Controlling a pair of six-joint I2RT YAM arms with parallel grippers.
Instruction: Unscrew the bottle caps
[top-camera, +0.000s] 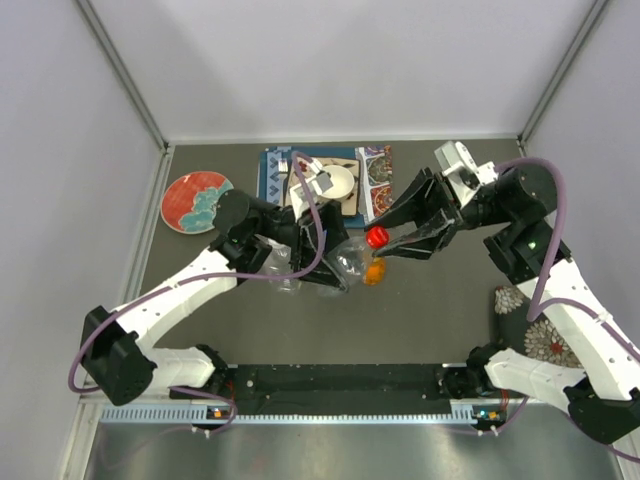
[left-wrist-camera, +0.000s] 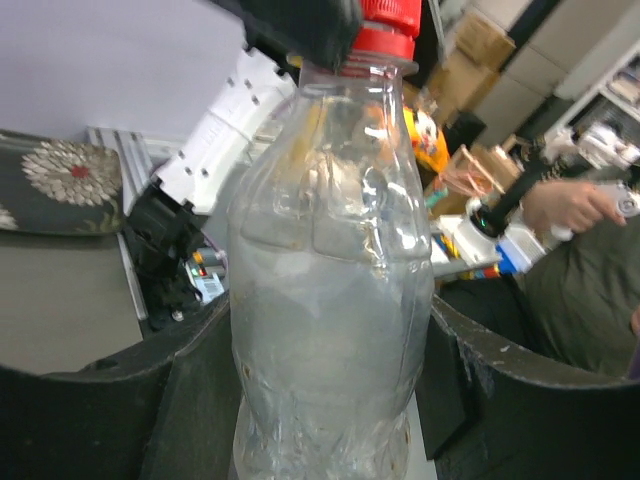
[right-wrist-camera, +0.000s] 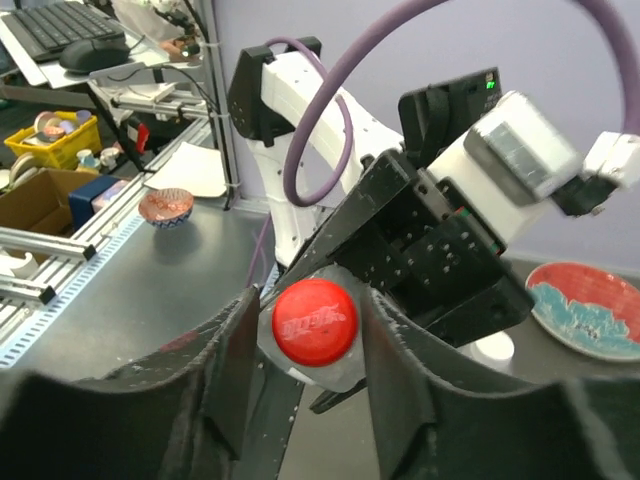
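At mid-table, left gripper (left-wrist-camera: 330, 400): clamps slim bottle (left-wrist-camera: 330, 250)
right gripper (right-wrist-camera: 312, 305): flanks red cap (right-wrist-camera: 315, 322), contact unclear
tip: twist coaxially, bottle steady

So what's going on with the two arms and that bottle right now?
The left tool is clamped on the body of a slim clear bottle, holding it with the cap end toward the right arm. The right tool straddles the red cap, which is on the neck. I can't tell whether it is pinching the cap or sitting loose around it. A small orange bottle sits close beside them.
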